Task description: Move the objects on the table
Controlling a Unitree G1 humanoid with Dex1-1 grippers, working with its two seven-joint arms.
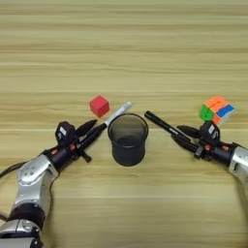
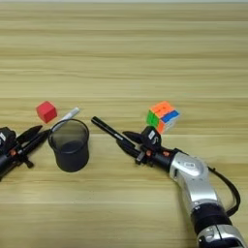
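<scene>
mesh cup [image 1: 128,139] at centre of surface [image 1: 124,43], upright, light, stiff. white marker [image 1: 117,114] at its 11 o'clock, axis 2–8, cap end low between the left gripper [image 1: 90,131] fingers, which look closed on it. black marker [image 1: 161,124] runs 10–4, right gripper [image 2: 129,142] is opening, partly open around its low end. both slim, rigid, likely slippery; take mid-barrel. red cube [image 1: 99,105], puzzle cube [image 1: 216,110] free.
</scene>
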